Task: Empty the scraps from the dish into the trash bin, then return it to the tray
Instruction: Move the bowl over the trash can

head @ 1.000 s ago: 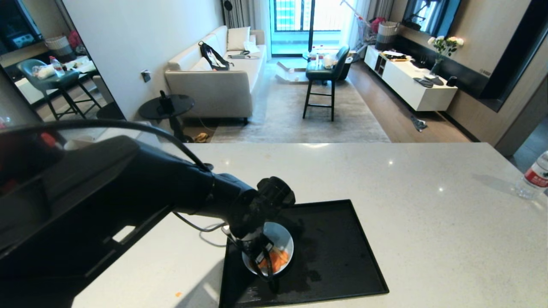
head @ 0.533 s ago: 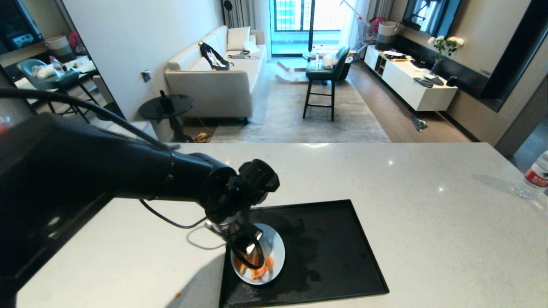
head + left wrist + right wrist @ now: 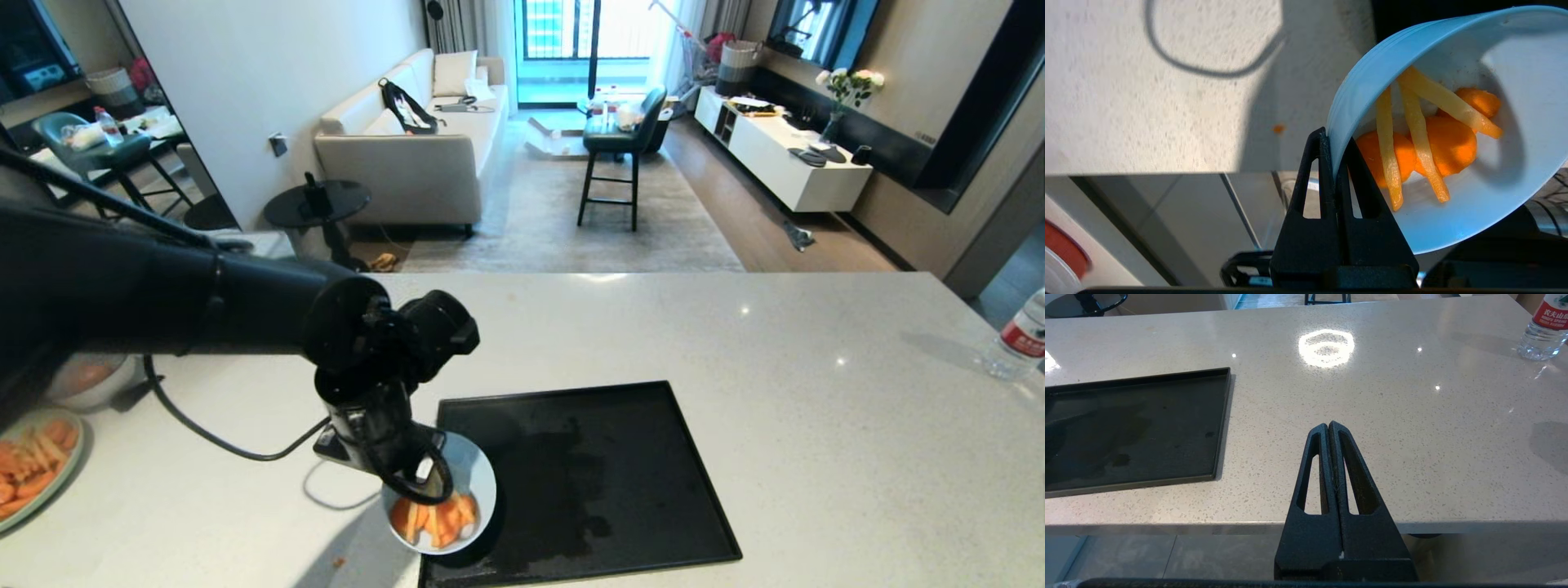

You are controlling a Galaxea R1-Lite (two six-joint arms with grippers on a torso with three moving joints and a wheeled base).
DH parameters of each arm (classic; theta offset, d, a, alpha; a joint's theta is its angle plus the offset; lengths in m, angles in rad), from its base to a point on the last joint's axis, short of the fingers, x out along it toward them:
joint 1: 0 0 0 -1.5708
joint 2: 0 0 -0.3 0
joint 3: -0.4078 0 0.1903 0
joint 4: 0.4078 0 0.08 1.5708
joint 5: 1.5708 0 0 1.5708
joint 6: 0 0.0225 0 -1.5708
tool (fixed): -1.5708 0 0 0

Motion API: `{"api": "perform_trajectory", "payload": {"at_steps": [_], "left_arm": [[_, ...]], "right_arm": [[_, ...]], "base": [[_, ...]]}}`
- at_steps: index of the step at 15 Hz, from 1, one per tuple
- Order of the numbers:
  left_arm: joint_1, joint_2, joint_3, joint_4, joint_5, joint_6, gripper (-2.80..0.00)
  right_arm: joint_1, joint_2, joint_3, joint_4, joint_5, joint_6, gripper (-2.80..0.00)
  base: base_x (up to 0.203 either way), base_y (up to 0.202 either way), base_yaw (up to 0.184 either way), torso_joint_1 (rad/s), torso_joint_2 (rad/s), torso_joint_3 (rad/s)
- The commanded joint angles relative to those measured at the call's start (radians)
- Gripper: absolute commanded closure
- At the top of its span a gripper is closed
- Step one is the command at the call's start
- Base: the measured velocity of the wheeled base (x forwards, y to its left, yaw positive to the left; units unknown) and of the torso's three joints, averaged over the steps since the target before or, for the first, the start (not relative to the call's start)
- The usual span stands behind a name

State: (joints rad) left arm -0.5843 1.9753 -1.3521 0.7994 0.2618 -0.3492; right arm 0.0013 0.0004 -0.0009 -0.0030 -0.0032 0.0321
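The dish point(image 3: 478, 483), a small pale blue-white bowl, hangs above the left near corner of the black tray point(image 3: 620, 457), partly over the counter. My left gripper point(image 3: 420, 482) is shut on its rim from above. In the left wrist view the left gripper point(image 3: 1333, 139) pinches the rim of the dish point(image 3: 1515, 61), one finger inside and one outside, and the bowl tilts. The scraps point(image 3: 1437, 143), orange carrot slices and pale sticks, lie inside, and in the head view the scraps point(image 3: 433, 518) show too. My right gripper point(image 3: 1328, 424) is shut and empty at the counter's near edge. The trash bin is out of view.
A green plate with orange pieces point(image 3: 33, 474) and a greyish bowl point(image 3: 82, 380) sit at the counter's far left. A water bottle point(image 3: 1016, 339) stands at the far right. An orange crumb point(image 3: 337, 562) lies on the counter by the tray point(image 3: 1126, 416).
My left gripper has lifted the dish off the tray's left part and carried it left and nearer. The arm has risen, uncovering the plate and bowl at the left.
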Motion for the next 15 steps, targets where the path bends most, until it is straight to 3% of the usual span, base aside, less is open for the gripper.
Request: {"api": "perform_trajectory", "payload": {"at_steps": [1, 5, 10, 13, 15], "left_arm": [[0.045, -0.045, -0.001, 0.033, -0.018, -0.031, 0.0], [0.159, -0.122, 0.001, 0.09, -0.036, -0.104, 0.0], [0.372, -0.23, 0.007, 0.124, -0.095, -0.106, 0.0], [0.486, -0.309, 0.065, 0.164, -0.107, -0.092, 0.0], [0.542, -0.373, 0.109, 0.182, -0.15, -0.088, 0.0]], "right_arm": [[0.0, 0.0, 0.001, 0.0, 0.0, 0.0, 0.0], [0.0, 0.0, -0.001, 0.0, 0.0, 0.0, 0.0], [0.0, 0.0, 0.0, 0.0, -0.001, 0.0, 0.0], [0.0, 0.0, -0.001, 0.0, 0.0, 0.0, 0.0], [0.0, 0.0, -0.001, 0.0, 0.0, 0.0, 0.0]], "base": [[0.0, 0.0, 0.0, 0.0, 0.0, 0.0], [0.0, 0.0, 0.0, 0.0, 0.0, 0.0], [0.0, 0.0, 0.0, 0.0, 0.0, 0.0], [0.0, 0.0, 0.0, 0.0, 0.0, 0.0], [0.0, 0.0, 0.0, 0.0, 0.0, 0.0]]}}
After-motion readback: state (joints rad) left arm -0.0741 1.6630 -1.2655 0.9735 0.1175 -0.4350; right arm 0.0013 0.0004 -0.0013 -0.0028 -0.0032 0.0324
